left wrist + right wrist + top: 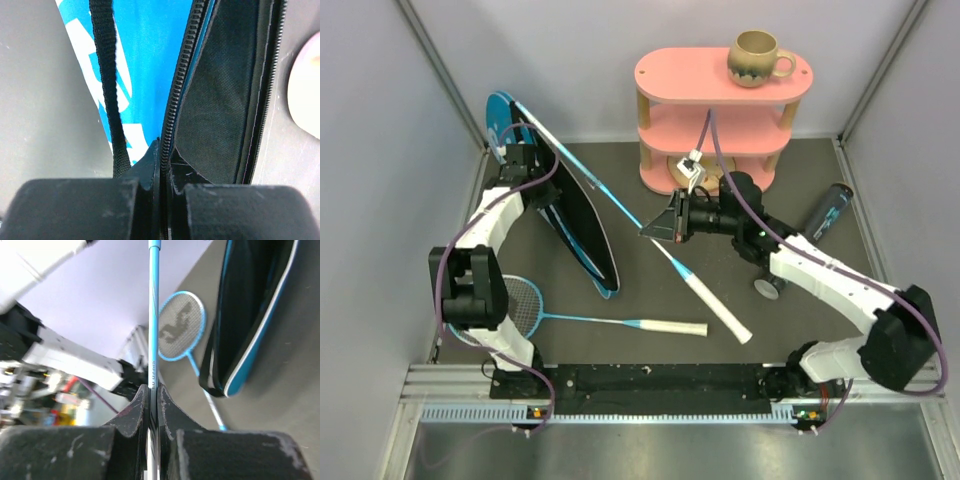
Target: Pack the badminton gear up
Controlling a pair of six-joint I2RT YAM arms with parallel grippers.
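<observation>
Closest to the arm bases, at 6 o'clock on the table, one light-blue racket with a white handle (610,321) lies flat and free. Farther in, near the centre, the right gripper (658,232) is pressed together on the thin shaft of the second light-blue racket (710,300). Its white grip trails toward 5 o'clock, and its shaft runs toward 10 o'clock across the blue racket-shaped fabric cover (578,215). The left gripper (516,160) pinches that cover's rim at 10 o'clock.

I judge the racket light and stiff but whippy, its smooth shaft likely to swivel in a pinch; a hold nearer the handle would steady it. The cover looks soft and floppy, best held by its zipper edge.

At 2 o'clock lies the long black tube (828,210). At 12 the pink three-tier shelf (665,75) carries a beige ceramic mug (757,57).

Only the left wrist view shows zipper teeth between the fingers (75,210). Only the right wrist view shows the shaft squeezed between the pads (125,415). Only the overhead view shows the tube.
</observation>
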